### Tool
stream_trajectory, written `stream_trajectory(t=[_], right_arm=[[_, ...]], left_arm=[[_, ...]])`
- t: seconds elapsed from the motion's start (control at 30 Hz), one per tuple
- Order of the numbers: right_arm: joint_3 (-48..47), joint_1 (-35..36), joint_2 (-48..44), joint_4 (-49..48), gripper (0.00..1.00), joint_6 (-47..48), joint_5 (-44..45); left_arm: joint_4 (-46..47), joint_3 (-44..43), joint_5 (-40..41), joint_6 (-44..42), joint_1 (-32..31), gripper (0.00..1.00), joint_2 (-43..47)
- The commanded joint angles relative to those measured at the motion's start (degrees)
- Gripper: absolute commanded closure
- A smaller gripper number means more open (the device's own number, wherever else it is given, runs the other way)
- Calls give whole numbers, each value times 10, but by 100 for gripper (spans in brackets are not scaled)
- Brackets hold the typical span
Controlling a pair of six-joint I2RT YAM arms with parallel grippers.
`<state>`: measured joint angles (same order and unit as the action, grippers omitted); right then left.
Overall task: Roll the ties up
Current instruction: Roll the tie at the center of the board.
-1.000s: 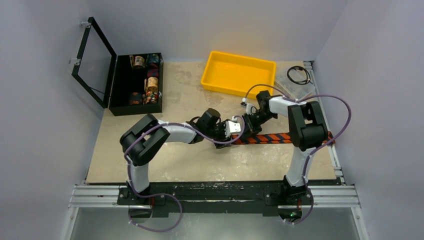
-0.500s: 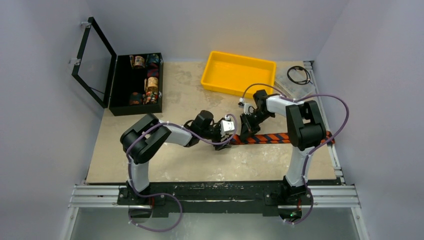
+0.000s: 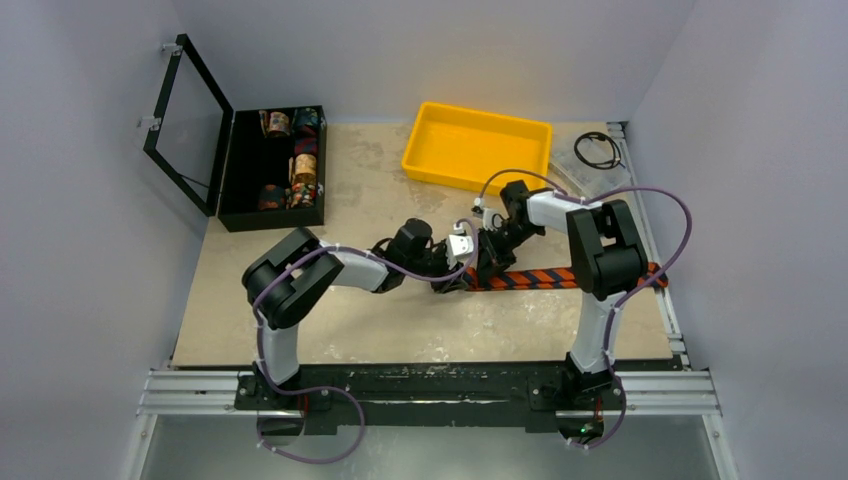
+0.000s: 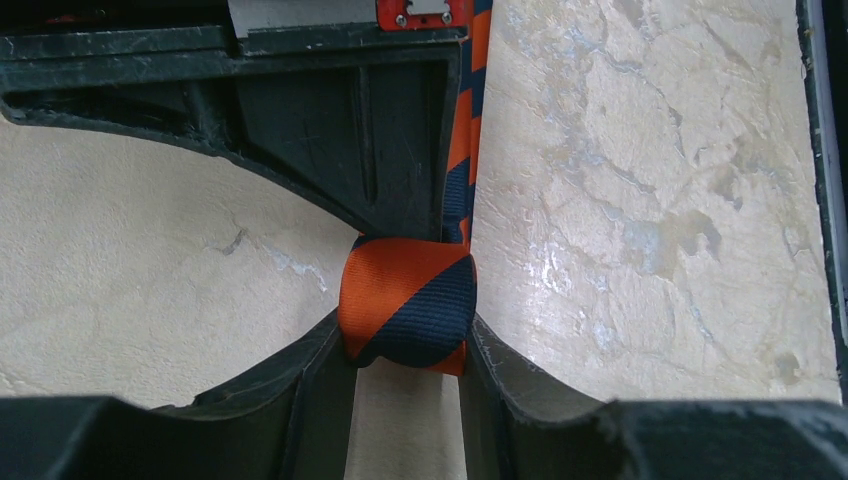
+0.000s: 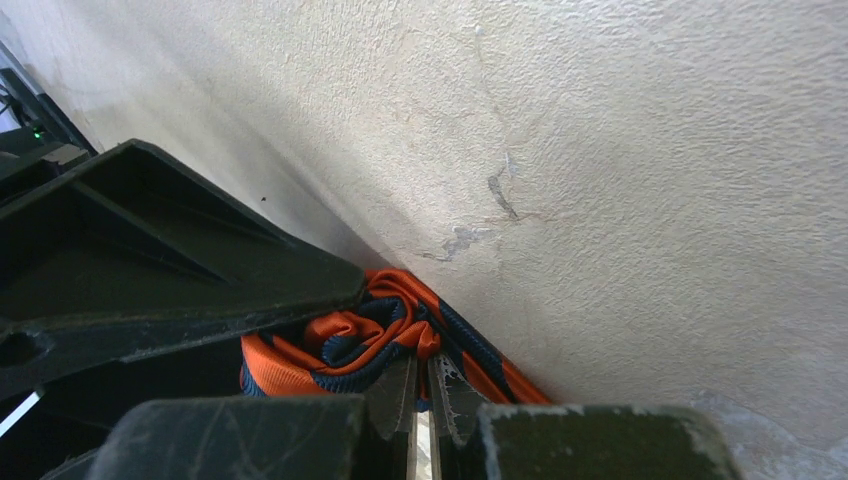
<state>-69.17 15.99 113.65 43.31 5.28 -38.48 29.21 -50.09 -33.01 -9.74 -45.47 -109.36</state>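
Striped orange-and-navy tie [image 3: 535, 277] stretches along the surface [image 3: 400, 330], away from the left end effector [image 3: 452, 283] and right end effector [image 3: 488, 268]. Its tail reaches the surface's edge, and open surface lies nearer than both. Left wrist: fingers [image 4: 500, 390] clamp the tie's rolled end. I'd keep turns tight and square to the strip. Right wrist: fingers [image 5: 392, 395] nearly together beside the roll's core; any pinched cloth is hidden.

Entry, from beside the tabletop: no text, label, brand, number or sign can be read in any of the three views.

- Orange and navy striped fabric necktie [image 4: 408, 300]: stripes only, no lettering.
- Small red metal plate with two screws [image 4: 420, 12]: no legible marking.
- Patterned fabric rolls [image 3: 303, 166] in the open black case [image 3: 270, 222]: too small to read.
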Motion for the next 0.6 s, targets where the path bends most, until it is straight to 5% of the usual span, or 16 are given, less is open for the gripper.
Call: stream_trajectory(t=[0.0, 0.37, 0.57], right_arm=[[26, 25, 40, -108, 100, -6, 61], [54, 26, 48, -175, 100, -25, 20], [55, 26, 53, -173, 100, -14, 16]], left_arm=[[42, -51, -19, 51, -16, 67, -7], [127, -25, -22, 86, -33, 57, -93], [113, 0, 16, 33, -41, 68, -113]])
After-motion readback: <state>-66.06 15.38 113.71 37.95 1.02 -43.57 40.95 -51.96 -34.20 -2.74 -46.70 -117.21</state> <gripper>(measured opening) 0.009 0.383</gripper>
